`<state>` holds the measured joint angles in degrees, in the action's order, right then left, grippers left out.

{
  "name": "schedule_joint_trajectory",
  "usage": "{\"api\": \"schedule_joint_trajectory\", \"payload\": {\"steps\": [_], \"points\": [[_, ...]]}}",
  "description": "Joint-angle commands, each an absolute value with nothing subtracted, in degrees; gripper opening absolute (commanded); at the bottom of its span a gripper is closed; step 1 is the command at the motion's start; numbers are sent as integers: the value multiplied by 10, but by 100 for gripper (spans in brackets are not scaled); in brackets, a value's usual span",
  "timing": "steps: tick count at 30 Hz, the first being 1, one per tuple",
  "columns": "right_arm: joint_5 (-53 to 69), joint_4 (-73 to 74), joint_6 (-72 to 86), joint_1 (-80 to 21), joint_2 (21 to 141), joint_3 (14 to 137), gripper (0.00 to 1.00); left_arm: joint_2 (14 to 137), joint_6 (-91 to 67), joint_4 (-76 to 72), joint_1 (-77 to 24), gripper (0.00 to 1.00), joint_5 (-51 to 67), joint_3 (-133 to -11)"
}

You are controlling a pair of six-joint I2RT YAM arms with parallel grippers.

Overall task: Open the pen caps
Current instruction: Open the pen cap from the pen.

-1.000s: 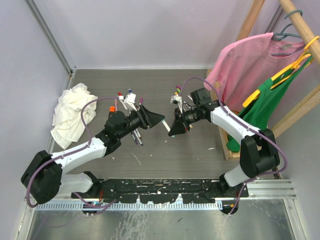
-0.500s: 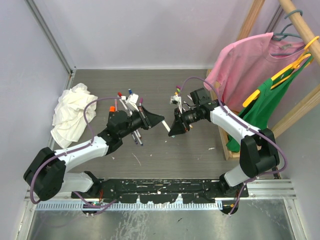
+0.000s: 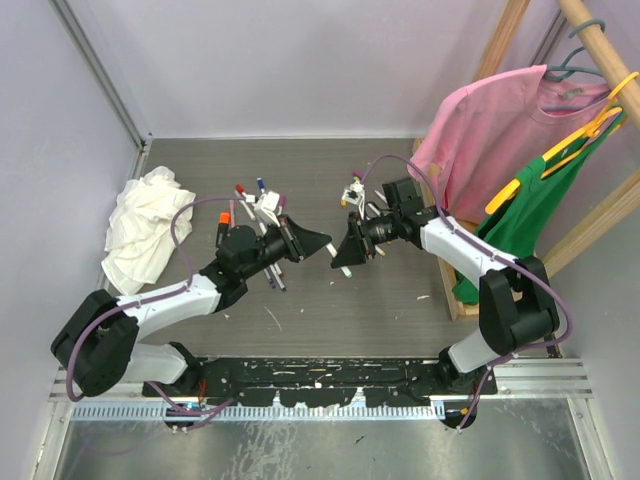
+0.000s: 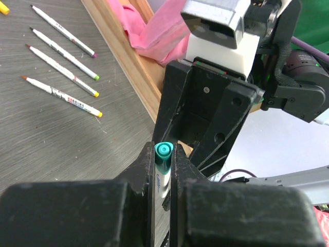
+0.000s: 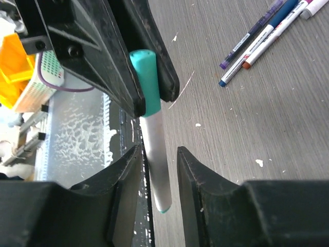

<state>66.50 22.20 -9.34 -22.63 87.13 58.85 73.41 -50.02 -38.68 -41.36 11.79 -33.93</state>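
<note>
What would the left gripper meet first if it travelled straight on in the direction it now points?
The right gripper. In the left wrist view its black fingers stand directly ahead, just beyond the teal cap that the left gripper clamps. Depth is hard to judge, but the gap looks small.

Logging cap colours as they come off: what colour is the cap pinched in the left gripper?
Teal; the cap shows best in the right wrist view.

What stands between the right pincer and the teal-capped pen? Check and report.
Nothing visible. The left pincer is shut on the teal cap, and the right pincer stands open around the white barrel, with bare gaps on both sides.
</note>
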Motion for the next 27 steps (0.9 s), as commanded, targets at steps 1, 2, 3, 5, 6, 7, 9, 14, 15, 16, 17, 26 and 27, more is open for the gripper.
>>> {"api": "schedule_joint_trajectory", "payload": {"steps": [1, 2, 3, 5, 6, 7, 9, 14, 15, 16, 17, 26, 27], "points": [[686, 148, -32, -223, 854, 581, 36, 748, -486, -448, -418, 0, 114, -336], [685, 150, -32, -223, 855, 583, 31, 748, -485, -454, -418, 0, 109, -336], [685, 153, -35, -224, 857, 584, 25, 747, -484, -459, -418, 0, 104, -335], [682, 168, -53, -224, 863, 590, 12, 745, -479, -471, -417, 0, 88, -335], [681, 179, -61, -225, 866, 596, 8, 743, -477, -477, -414, 0, 80, -335], [680, 191, -69, -225, 870, 600, 4, 741, -477, -484, -407, 0, 72, -336], [677, 215, -85, -224, 877, 608, 1, 736, -481, -496, -376, 0, 63, -341], [678, 254, -116, -225, 895, 621, 1, 732, -508, -519, -286, 0, 60, -396], [678, 266, -128, -225, 901, 627, 1, 732, -505, -520, -275, 0, 59, -414], [676, 276, -137, -226, 905, 633, 1, 732, -500, -521, -268, 0, 56, -431], [673, 287, -145, -228, 909, 639, 1, 734, -498, -520, -262, 0, 53, -449], [572, 306, -166, -228, 899, 651, 1, 744, -521, -493, -222, 0, 92, -509], [534, 308, -174, -227, 895, 653, 1, 738, -522, -490, -221, 0, 102, -496]]}}
